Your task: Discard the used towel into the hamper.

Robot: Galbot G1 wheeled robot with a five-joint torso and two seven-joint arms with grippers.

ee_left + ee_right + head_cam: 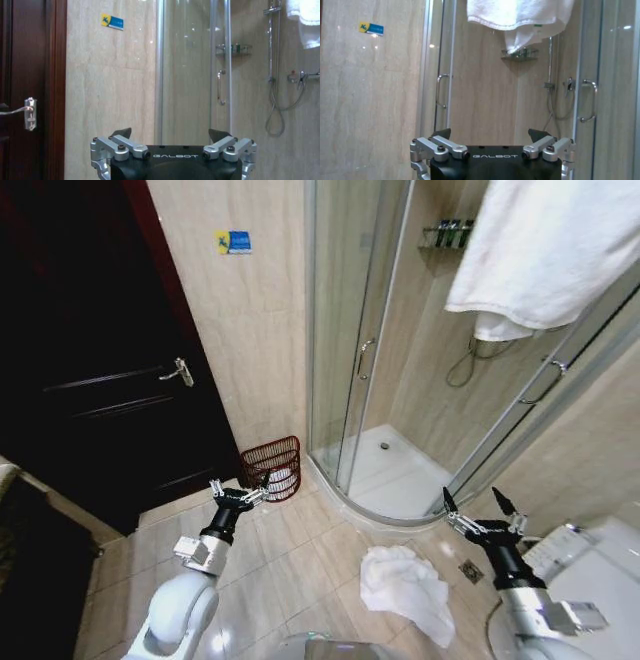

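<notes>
White towel [405, 588] lies crumpled on the tiled floor [290, 560] in the head view, between the two arms and nearer the right one, just outside the shower's curved sill. The hamper [271, 467] stands well apart from it, against the wall beside the shower's glass, with something pale inside. The left gripper [238, 496] hangs just in front of the hamper, fingers apart and empty. The right gripper [482, 517] is held above the floor near the toilet [590, 565], fingers spread wide, holding nothing. A second towel [545, 250] hangs over the shower door at upper right. A dark door [95, 360] fills the left side.

From the left wrist, the left gripper [170, 135] points at the beige wall and glass, its fingertips [121, 133] apart; the door's handle [29, 113] shows at the edge.

From the right wrist, the right gripper [490, 135] faces the shower, fingertips [537, 134] apart, with the hanging towel [517, 17] above.
</notes>
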